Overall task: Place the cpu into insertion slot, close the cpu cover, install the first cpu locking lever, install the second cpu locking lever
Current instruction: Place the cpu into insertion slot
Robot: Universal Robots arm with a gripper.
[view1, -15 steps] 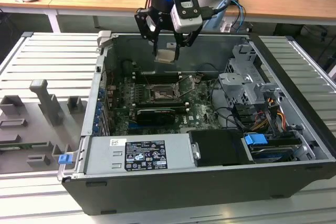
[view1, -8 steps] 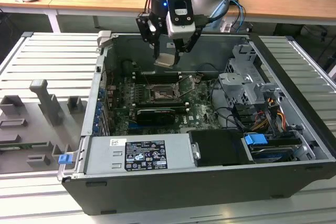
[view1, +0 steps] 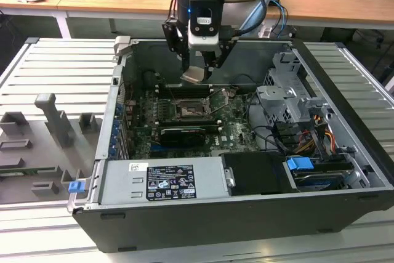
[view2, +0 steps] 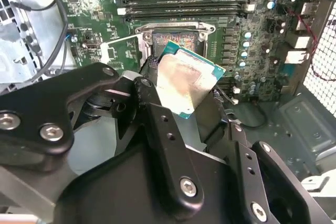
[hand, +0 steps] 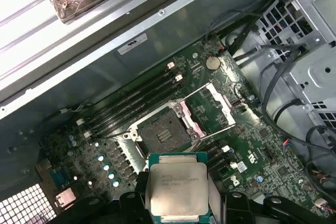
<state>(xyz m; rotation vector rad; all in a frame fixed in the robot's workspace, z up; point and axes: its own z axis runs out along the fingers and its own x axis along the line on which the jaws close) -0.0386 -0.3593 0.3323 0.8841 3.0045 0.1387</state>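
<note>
My gripper (view1: 198, 72) hangs over the open computer case, shut on the cpu (view1: 192, 76). The cpu is a pale silver-beige square chip with a green edge, held tilted a little above the board in both wrist views (view2: 184, 82) (hand: 176, 188). The insertion slot (hand: 164, 135) (view1: 188, 110) is a dark square socket on the green board, bare and uncovered. It lies below and just ahead of the chip. The cpu cover (hand: 215, 103) is a thin metal frame, swung up and open beside the socket. In the second wrist view the cpu partly hides the insertion slot (view2: 176, 38).
Long black memory slots (hand: 131, 98) run along one side of the socket. A black card (view1: 181, 133) lies across the board. The grey power supply (view1: 163, 182), a drive cage (view1: 286, 100) with cables and the case walls (view1: 114, 121) close in the space.
</note>
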